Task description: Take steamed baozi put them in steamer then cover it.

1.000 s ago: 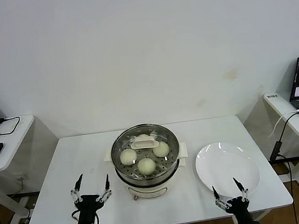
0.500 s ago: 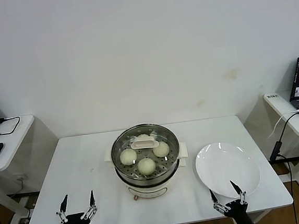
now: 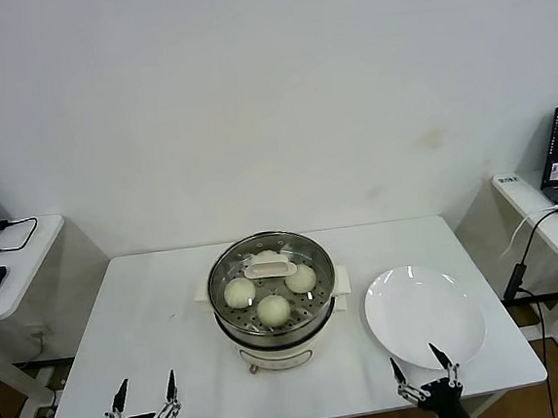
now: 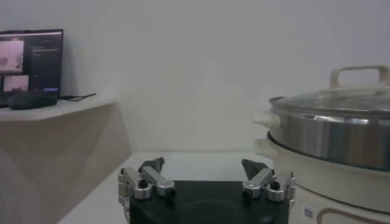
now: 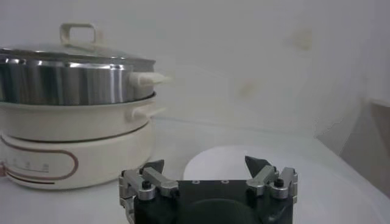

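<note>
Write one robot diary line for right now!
baozi: in steamer | cover: on | plate: bare | left end effector: open, near table edge | right end effector: open, by plate

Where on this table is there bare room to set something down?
Bare tabletop lies between the table's left edge and the steamer; the strip behind steamer and plate is bare too. The gap between steamer and plate is tight. Left gripper and right gripper hang open over the front corners.

Shiny stainless-steel steamer (image 3: 273, 302) on glossy cream plastic base, clear glass cover (image 3: 270, 268), smooth matt baozi (image 3: 273, 310), glossy white plate (image 3: 424, 316)
</note>
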